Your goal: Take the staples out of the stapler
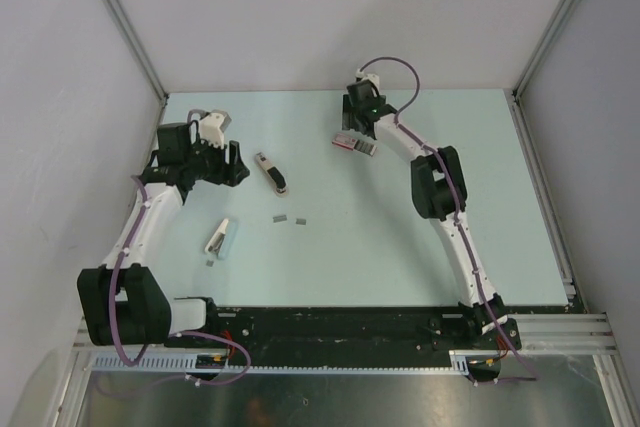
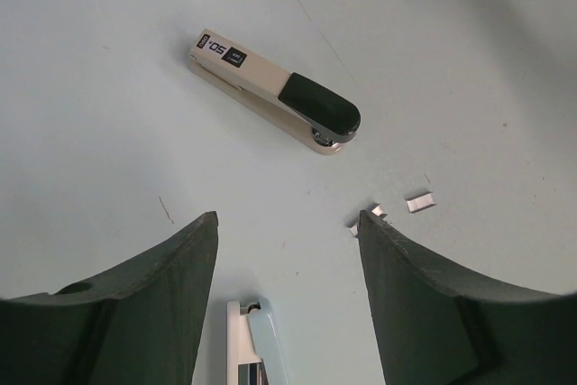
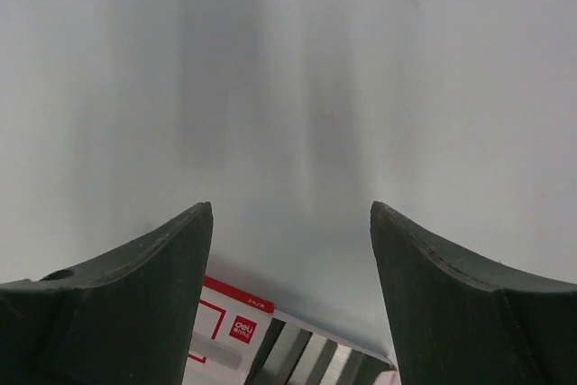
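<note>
**Staplers, two.** White stapler (image 2: 275, 92), black-ended, lies flat on the left part of the table (image 1: 400, 247). Blue stapler (image 2: 252, 340) lies just under the left claw (image 2: 288, 216). Which one is meant cannot be told.
**Staples** (image 2: 420, 202): loose, lying between them.
**Claws:** the left is spread wide and empty. The right claw (image 3: 292, 208) is the same, hung over a red-white box (image 3: 236, 326).
**Handling:** the base should be pinned across its narrow sides and the top lifted slowly, so the body is not dragged.

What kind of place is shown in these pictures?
Likely a robot test cell: a pale table boxed in by plain walls, two robot arms bolted at its near edge, and a black-and-white stapler laid out.
</note>
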